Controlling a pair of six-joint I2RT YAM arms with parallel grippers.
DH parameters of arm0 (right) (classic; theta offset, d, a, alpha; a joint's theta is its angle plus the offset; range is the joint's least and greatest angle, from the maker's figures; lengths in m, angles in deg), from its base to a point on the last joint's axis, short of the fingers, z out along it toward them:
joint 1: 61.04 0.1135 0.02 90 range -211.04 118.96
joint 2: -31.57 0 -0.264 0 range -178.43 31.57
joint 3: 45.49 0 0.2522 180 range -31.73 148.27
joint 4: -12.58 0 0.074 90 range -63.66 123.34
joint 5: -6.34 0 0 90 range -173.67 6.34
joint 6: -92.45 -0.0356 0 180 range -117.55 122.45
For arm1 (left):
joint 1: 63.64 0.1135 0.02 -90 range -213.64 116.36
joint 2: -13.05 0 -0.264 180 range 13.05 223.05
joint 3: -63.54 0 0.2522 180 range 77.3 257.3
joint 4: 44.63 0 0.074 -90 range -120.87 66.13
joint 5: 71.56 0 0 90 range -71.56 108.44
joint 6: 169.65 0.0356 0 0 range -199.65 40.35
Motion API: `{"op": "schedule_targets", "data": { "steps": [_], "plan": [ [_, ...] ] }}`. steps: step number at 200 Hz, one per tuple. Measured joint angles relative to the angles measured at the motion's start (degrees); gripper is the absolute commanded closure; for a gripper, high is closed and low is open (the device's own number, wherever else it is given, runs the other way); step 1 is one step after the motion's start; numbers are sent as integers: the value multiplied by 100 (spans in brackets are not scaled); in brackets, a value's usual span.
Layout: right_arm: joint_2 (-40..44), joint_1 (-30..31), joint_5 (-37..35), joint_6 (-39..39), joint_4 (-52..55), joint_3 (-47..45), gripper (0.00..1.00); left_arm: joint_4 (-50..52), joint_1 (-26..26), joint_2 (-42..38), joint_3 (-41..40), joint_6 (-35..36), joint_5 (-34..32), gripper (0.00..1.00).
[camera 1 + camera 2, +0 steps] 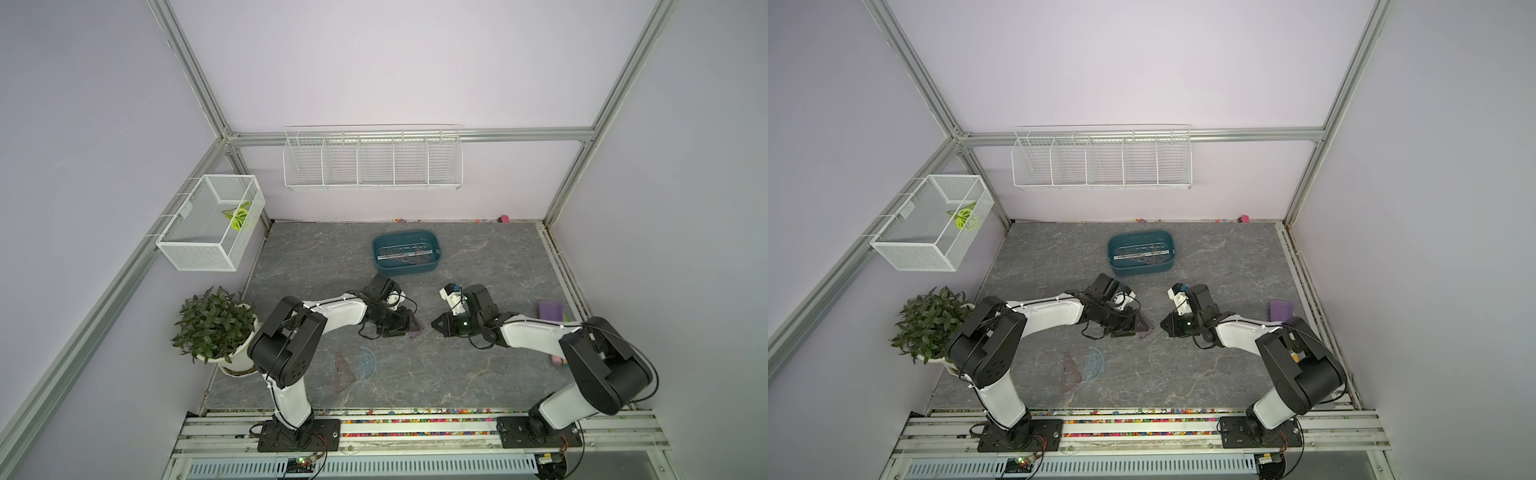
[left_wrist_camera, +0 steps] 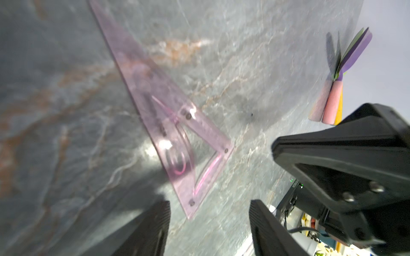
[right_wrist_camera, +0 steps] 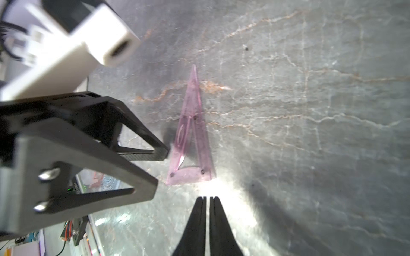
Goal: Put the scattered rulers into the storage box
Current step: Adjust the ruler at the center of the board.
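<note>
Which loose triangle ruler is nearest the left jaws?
The pinkish transparent plastic triangle directly before them; the other triangle lies beside the bluish half-round protractor.

triangle ruler (image 2: 137, 75): translucent glossy plastic | table (image 2: 244, 55): marbled, smooth | storage box (image 1: 411, 270): matt plastic

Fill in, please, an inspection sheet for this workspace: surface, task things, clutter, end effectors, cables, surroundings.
Surface: grey marbled tabletop.
Job's things: storage box holds clear straight rulers; pink triangle lies between the arms; second triangle and protractor lie near the left arm's base.
Clutter: purple foam block, pink piece, coloured beads along the front rail.
End effectors: left end effector open beside the pink triangle; right end effector shut, empty.
Cables: black loops at both wrists.
Surroundings: potted plant, white wire baskets, lilac walls.
</note>
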Motion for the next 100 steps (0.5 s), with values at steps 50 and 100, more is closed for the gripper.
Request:
{"op": "schedule_targets", "data": {
  "steps": [50, 100],
  "plan": [
    [63, 0, -2, -15, 20, -79, 88, 157, -90, 540, 619, 87, 407, 37],
    [105, 0, -26, -15, 120, -109, 88, 219, -157, 925, 1056, 186, 682, 38]
  ]
}}
